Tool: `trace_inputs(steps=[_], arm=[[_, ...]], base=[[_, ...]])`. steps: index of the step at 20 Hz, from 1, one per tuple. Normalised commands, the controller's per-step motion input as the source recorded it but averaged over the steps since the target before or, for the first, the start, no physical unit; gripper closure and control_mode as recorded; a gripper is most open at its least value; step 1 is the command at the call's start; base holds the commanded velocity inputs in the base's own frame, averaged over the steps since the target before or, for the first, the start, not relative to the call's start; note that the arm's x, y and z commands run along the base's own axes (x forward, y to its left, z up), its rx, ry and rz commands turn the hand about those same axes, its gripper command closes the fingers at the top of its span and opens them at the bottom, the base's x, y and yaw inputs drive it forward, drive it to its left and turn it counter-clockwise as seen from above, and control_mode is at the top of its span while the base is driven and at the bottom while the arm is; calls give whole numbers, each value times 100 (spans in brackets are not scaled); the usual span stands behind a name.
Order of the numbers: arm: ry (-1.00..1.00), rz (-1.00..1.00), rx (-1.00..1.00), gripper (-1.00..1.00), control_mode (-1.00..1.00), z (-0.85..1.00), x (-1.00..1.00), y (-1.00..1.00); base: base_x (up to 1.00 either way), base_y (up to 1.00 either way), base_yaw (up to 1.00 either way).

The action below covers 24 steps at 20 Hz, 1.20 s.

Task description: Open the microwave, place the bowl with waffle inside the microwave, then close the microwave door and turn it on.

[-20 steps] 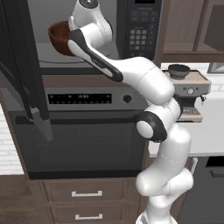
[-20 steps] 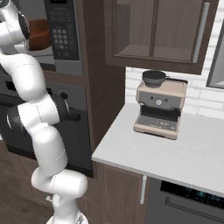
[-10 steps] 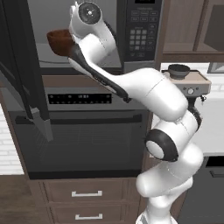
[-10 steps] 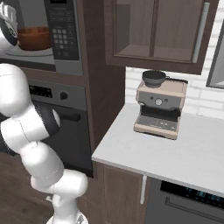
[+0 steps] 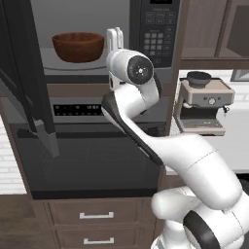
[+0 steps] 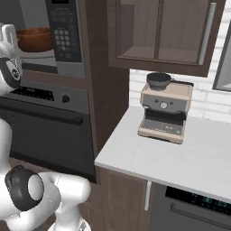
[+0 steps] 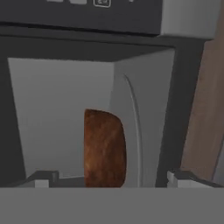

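Note:
The microwave stands open, and its door is swung out to the left. The reddish-brown bowl rests on the cavity floor, also seen as the bowl from the right base. The waffle is hidden inside it. My gripper is open, its fingers pointing up just right of the bowl and apart from it. In the rolled hand view the bowl lies ahead inside the grey cavity, beyond my gripper, whose jaws stand wide with nothing between them.
A black oven with a bar handle sits under the microwave, with wooden drawers below it. On the white counter to the right stands a coffee machine with a dark cup on top. Wooden cabinets hang above.
The jaws opened and let go of the bowl, which now rests in the cavity. The hand drew back out and to the right of it.

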Motion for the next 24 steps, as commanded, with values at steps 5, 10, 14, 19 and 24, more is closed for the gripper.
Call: trace_inputs(steps=[5,10,14,19,24], arm=[[-23,0,-4,-100,-100,-2,-100,17],[-9,0,-14,-100,-100,7,-100,9],[13,0,-30,-100,-100,0,-100,0],[29,0,-37,-100,-100,0,-100,0],[25,-1,-28,-100,-100,-12,-100,0]], base=[[0,0,0],[0,0,0],[0,0,0],[0,0,0],[0,0,0]])
